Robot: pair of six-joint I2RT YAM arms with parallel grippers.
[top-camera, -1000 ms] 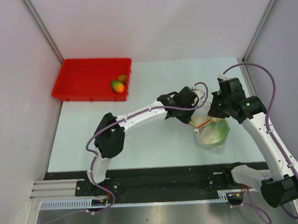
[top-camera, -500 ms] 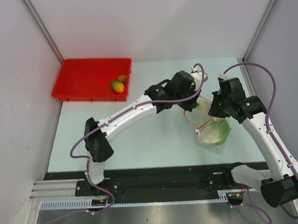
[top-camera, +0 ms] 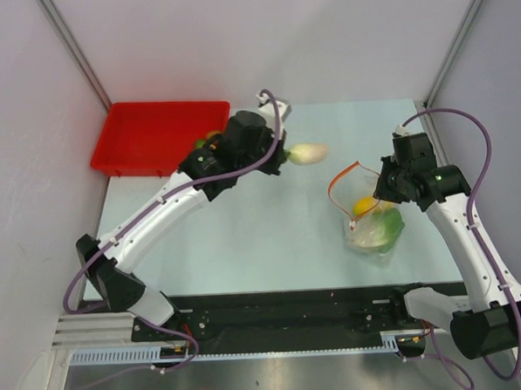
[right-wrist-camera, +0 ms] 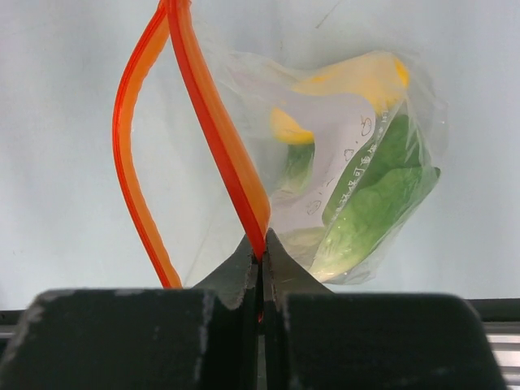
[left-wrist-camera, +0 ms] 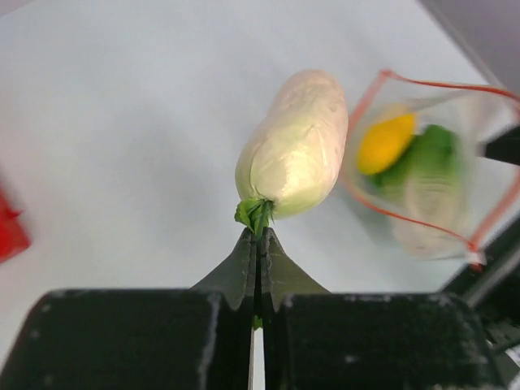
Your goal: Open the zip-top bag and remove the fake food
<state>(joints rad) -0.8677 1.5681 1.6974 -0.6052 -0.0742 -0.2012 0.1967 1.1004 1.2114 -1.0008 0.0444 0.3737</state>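
At upper centre, left gripper pinches the white oblong plastic radish by its green stem, long axis pointing right — the red rectangular tray lies left; right gripper clamps the orange strip of the clear zip-top bag.

Top camera looks down from behind; close wrist views share zip-top bag.
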